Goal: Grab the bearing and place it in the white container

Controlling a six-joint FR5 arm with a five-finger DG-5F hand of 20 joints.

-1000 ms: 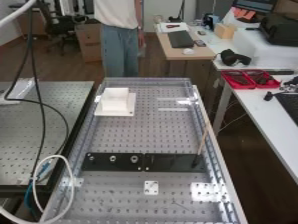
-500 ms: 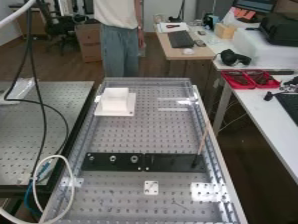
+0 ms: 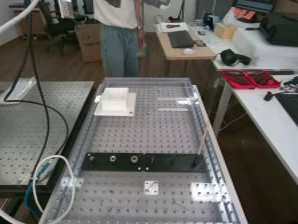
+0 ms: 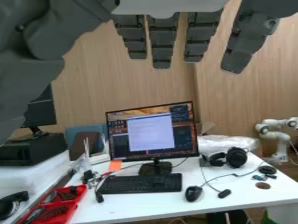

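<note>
The perforated bench (image 3: 126, 135) is the largest thing here, and it seems to be away from where the hand points, because the white desk (image 4: 133, 205) with its monitor (image 4: 151, 131) lies ahead of the fingertips. The hand (image 4: 163, 42) has its fingers straight and apart, with nothing between them. So I judge the step is the approach: the arm should turn the hand from the desk toward the bench, high enough that no finger sweeps low over it. Well apart from the hand is the black plate (image 3: 124, 167), to be brought under the palm, and the white container (image 3: 116, 105), also well apart, should wait for the release. The thin stick (image 3: 203, 140) should be kept outside the spread of the fingers, as a touch may tip it. The smallest is the bearing (image 3: 135, 159), which I take to be among 3 round metal parts on the plate, untouched and away from the hand; which 1 is meant, I cannot tell. Above it, the hand should descend slowly and straight, then pinch at the rim with thumb and fingertips, without pushing the neighbour.
</note>
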